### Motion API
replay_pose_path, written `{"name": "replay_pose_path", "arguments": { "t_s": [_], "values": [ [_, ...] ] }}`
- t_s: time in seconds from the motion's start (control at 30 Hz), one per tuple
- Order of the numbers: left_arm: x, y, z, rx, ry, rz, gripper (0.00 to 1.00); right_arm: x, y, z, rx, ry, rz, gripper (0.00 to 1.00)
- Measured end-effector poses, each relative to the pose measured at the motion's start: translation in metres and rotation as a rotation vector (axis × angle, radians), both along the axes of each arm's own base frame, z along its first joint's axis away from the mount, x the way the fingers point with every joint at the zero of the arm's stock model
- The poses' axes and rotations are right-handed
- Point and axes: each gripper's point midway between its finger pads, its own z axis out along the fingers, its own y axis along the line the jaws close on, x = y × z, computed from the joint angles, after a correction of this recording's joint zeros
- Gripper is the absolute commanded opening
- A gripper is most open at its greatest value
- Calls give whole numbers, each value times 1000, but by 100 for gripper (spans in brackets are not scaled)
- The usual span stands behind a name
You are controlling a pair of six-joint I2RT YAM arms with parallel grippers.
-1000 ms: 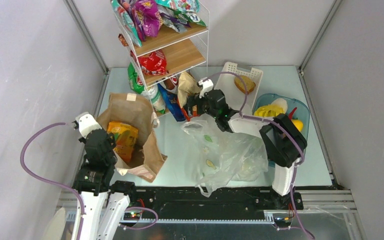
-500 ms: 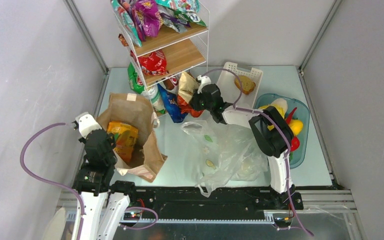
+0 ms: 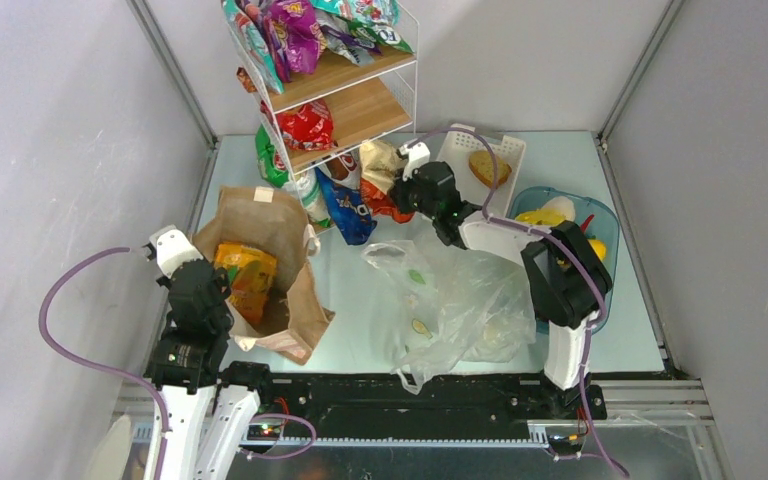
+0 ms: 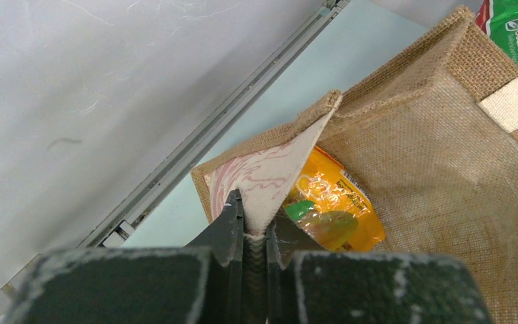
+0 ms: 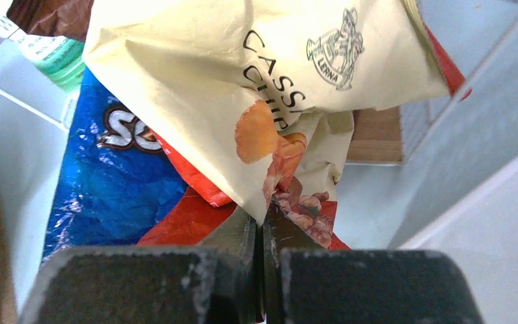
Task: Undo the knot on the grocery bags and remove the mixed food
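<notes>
The brown bag (image 3: 270, 225) stands open at the left, and my left gripper (image 3: 212, 300) is shut on its left rim (image 4: 270, 179). Inside it lies an orange snack packet (image 3: 245, 275) (image 4: 334, 209). The clear plastic bag (image 3: 450, 300) with lemon prints lies crumpled and slack in the middle. Beyond it, by the foot of the shelf rack, my right gripper (image 3: 403, 197) (image 5: 264, 219) is shut on the lower corner of a cream snack packet (image 3: 380, 165) (image 5: 270, 74). The lower part of that packet (image 5: 189, 223) is red. Yellow fruits (image 3: 540, 217) and a red chili (image 3: 587, 222) sit in the blue tub (image 3: 608, 255).
A white wire shelf rack (image 3: 400, 95) full of snack bags stands at the back, with a blue packet (image 3: 345, 205) and others at its foot. A white basket (image 3: 455, 150) holding a bread slice (image 3: 488, 167) is right of my right gripper. Walls close in on both sides.
My right gripper has gone from open to shut on the cream packet's corner and shifted slightly back and right. The left arm and brown bag have not moved.
</notes>
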Motion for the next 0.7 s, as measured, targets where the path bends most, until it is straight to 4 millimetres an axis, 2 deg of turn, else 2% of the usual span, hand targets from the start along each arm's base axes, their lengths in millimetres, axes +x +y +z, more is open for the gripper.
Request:
{"name": "replay_pose_path", "arguments": {
  "t_s": [0.23,0.4,0.6,0.7],
  "values": [
    [0,-1,0,-1,-2,-4,0,13,-19,12,-96,-158,-47,0],
    [0,0,1,-2,-5,-4,0,31,-23,23,-123,-282,-60,0],
    [0,-1,1,-3,-5,-4,0,53,-28,22,-125,-358,-96,0],
    [0,-1,1,-3,-5,-5,0,66,-24,25,-114,-383,-114,0]
  ]
}}
